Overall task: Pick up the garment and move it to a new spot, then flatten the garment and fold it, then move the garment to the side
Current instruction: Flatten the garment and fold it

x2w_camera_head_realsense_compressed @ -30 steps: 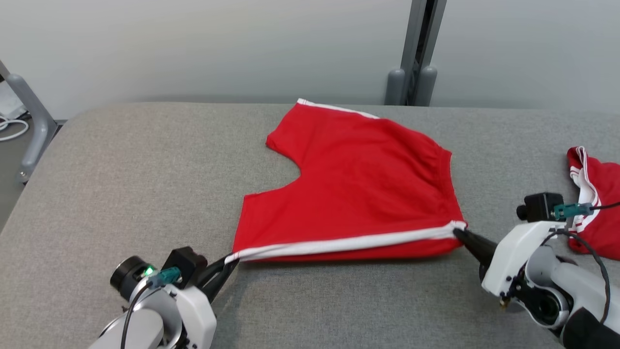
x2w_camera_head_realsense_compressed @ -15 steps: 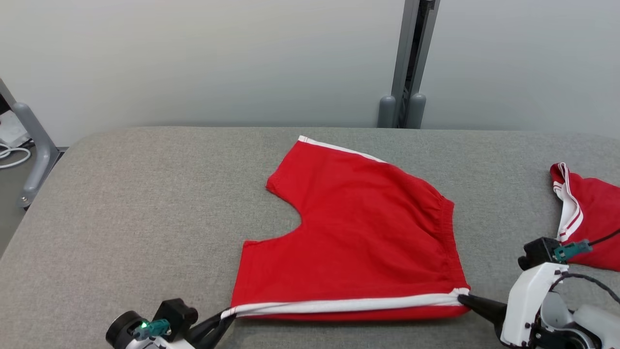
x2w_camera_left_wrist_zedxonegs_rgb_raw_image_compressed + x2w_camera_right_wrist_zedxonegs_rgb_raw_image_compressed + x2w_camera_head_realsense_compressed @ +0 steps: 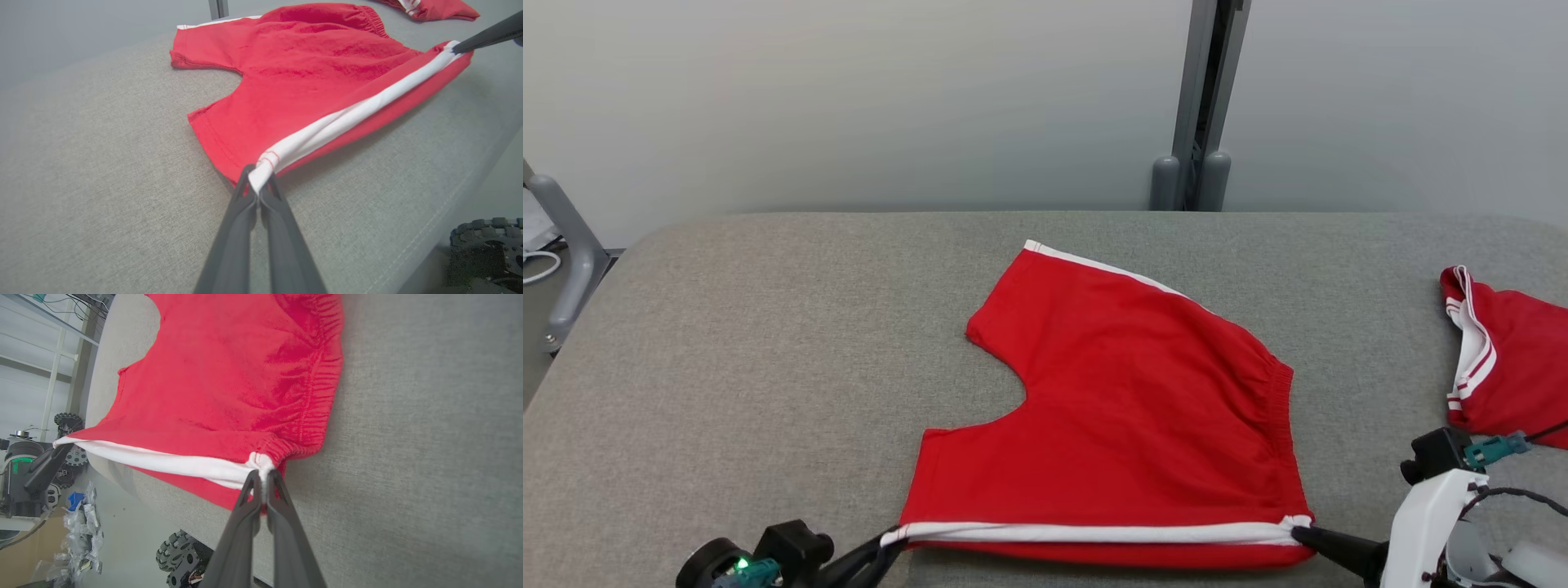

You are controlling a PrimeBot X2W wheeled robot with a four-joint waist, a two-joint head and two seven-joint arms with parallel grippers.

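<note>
The left tool point(image 3: 258, 192) and right tool point(image 3: 263, 478) are each clamped shut on one end of the white-striped side of the red shorts point(image 3: 1127, 416), at the front edge of the table point(image 3: 768, 343) — pulled this taut, a thin pinch could slip and let the cloth bunch

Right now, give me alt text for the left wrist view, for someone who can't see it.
The left gripper, shut, pinches the white-striped corner of red fabric shorts spread on a grey upholstered table; the right gripper grips the stripe's far end.
</note>
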